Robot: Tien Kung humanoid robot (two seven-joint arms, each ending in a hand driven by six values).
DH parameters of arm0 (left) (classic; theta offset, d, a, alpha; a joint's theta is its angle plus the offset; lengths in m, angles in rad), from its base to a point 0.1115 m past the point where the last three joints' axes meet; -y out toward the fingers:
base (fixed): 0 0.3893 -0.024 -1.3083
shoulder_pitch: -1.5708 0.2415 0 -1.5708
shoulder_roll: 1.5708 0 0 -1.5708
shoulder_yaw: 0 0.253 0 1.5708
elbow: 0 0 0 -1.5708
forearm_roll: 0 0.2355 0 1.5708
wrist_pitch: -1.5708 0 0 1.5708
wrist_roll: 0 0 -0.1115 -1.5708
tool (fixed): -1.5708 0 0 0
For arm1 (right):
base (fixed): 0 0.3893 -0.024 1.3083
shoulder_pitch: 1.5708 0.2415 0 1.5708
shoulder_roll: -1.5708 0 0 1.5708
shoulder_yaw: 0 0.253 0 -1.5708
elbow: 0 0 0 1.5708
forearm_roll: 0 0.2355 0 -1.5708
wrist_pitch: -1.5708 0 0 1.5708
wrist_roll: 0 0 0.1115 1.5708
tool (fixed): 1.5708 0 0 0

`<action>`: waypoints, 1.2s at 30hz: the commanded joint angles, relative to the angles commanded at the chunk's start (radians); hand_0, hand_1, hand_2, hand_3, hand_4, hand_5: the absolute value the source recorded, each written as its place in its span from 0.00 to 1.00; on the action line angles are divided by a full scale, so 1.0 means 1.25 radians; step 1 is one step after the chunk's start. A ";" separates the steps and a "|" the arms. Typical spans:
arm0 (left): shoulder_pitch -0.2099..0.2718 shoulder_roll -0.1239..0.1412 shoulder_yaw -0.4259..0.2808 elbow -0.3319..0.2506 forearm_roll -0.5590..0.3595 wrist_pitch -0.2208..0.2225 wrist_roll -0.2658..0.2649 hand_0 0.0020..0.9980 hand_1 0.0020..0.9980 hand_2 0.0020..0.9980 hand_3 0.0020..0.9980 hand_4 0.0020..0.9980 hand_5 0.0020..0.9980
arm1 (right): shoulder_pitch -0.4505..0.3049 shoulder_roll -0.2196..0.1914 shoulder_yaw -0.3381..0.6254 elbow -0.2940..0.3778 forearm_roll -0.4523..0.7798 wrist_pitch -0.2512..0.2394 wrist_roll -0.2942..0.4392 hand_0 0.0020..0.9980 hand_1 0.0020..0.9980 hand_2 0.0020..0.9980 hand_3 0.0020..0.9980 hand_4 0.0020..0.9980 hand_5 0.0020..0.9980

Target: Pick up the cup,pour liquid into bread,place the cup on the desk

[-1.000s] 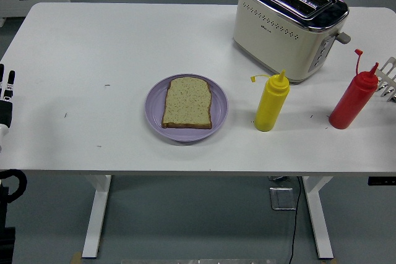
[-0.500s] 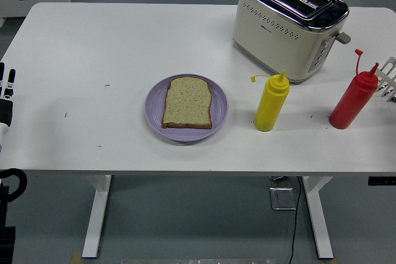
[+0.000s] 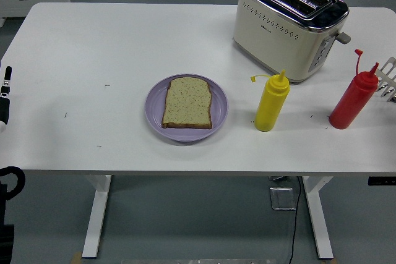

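Note:
A slice of bread (image 3: 187, 102) lies flat on a purple plate (image 3: 154, 112) at the table's middle. No cup shows; a yellow squeeze bottle (image 3: 271, 101) stands upright right of the plate, and a red squeeze bottle (image 3: 353, 97) stands further right. Both have their caps flipped open. My left hand (image 3: 5, 94) shows only as a sliver at the left edge, far from the plate. A white slotted rack shows at the right edge just right of the red bottle; my right hand is out of view.
A cream and chrome toaster (image 3: 289, 24) stands at the back right, behind the two bottles. The white table (image 3: 93, 54) has bare surface on its left half and along the near edge.
My left hand has barely moved, though less of it shows at the left edge. Bread, plate, bottles and white rack have not moved.

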 joint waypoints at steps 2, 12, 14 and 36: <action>-0.001 0.000 0.000 0.000 0.000 0.000 0.000 0.79 0.76 0.75 0.69 0.56 1.00 | 0.000 0.000 0.000 0.000 0.001 0.000 0.000 0.77 0.70 0.73 0.76 0.63 0.78; -0.001 0.000 0.001 0.001 -0.001 0.000 0.000 0.79 0.76 0.75 0.69 0.56 1.00 | 0.000 0.001 0.000 -0.001 0.003 0.001 -0.002 0.76 0.70 0.73 0.76 0.63 0.78; -0.001 0.000 0.001 0.001 -0.001 0.000 0.000 0.79 0.76 0.75 0.69 0.57 1.00 | 0.000 0.001 0.000 -0.001 0.002 0.001 -0.002 0.76 0.70 0.72 0.76 0.63 0.78; -0.002 0.000 0.003 0.002 -0.003 0.001 -0.001 0.79 0.76 0.75 0.69 0.57 1.00 | -0.001 0.003 0.002 -0.005 0.004 -0.005 0.000 0.74 0.68 0.70 0.74 0.63 0.77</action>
